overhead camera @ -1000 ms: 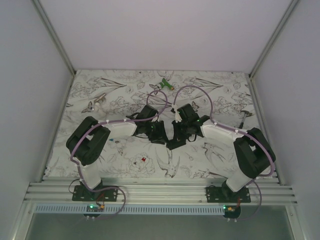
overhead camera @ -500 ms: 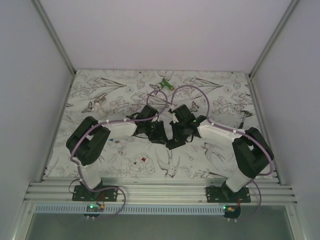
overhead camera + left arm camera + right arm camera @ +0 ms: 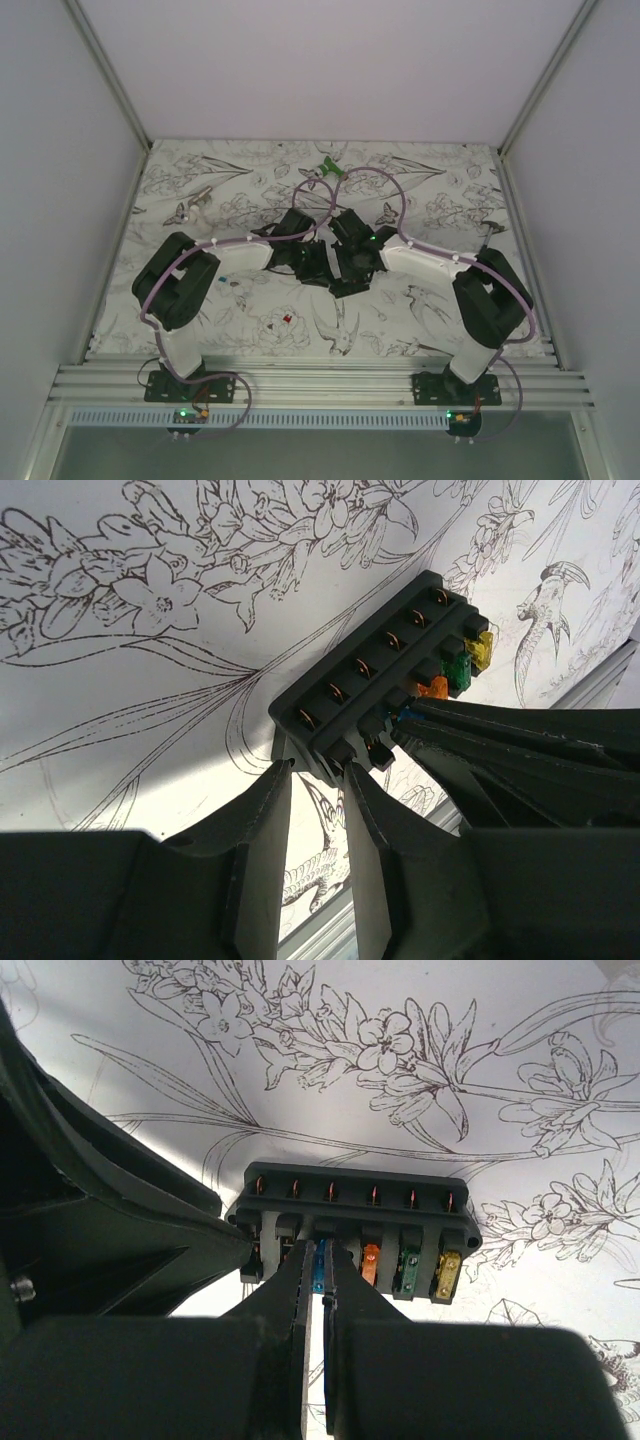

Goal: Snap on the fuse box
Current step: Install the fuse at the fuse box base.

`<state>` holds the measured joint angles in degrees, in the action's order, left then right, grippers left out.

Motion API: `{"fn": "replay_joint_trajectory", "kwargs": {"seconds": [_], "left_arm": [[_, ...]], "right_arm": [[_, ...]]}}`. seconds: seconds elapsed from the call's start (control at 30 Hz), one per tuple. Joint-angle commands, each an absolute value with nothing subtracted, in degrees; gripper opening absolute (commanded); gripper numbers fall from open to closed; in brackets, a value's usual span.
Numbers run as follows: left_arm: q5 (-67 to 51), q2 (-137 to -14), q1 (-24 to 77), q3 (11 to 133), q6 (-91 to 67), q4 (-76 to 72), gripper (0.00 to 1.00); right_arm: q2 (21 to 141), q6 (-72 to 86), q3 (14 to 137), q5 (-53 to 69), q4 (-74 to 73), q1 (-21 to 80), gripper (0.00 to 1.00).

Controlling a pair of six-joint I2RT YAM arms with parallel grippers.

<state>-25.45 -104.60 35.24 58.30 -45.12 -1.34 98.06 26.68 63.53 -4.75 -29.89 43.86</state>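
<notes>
The black fuse box (image 3: 380, 650) lies low over the flowered cloth, with a row of copper terminals and yellow, green and orange fuses seated in its slots. My left gripper (image 3: 310, 772) is part open at one end of it. The box also shows in the right wrist view (image 3: 350, 1205). My right gripper (image 3: 322, 1260) is shut on a blue fuse (image 3: 318, 1265) that sits at a slot beside the orange fuse (image 3: 370, 1263). In the top view both grippers meet mid-table, left (image 3: 318, 268) and right (image 3: 345, 275), and they partly hide the box.
A green-and-white gadget (image 3: 328, 168) lies at the back of the cloth. A tiny red fuse (image 3: 287, 319) lies loose near the front. White walls close in the left, right and back; an aluminium rail (image 3: 320, 385) runs along the near edge.
My right arm has swung left, bringing its gripper closer against the left gripper. The left arm has held still.
</notes>
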Motion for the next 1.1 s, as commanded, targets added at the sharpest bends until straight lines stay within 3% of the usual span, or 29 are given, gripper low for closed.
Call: {"fn": "replay_joint_trajectory", "kwargs": {"seconds": [0.0, 1.07], "left_arm": [[-23.69, -106.43, 34.89, 58.95, -43.54, 2.19, 0.30], [-20.58, -107.10, 33.15, 57.78, -43.89, 6.33, 0.24]], "right_arm": [[100.15, 29.68, 64.55, -8.27, -33.11, 44.56, 0.00], [98.72, 24.29, 52.04, -10.74, -31.92, 44.75, 0.00]]}}
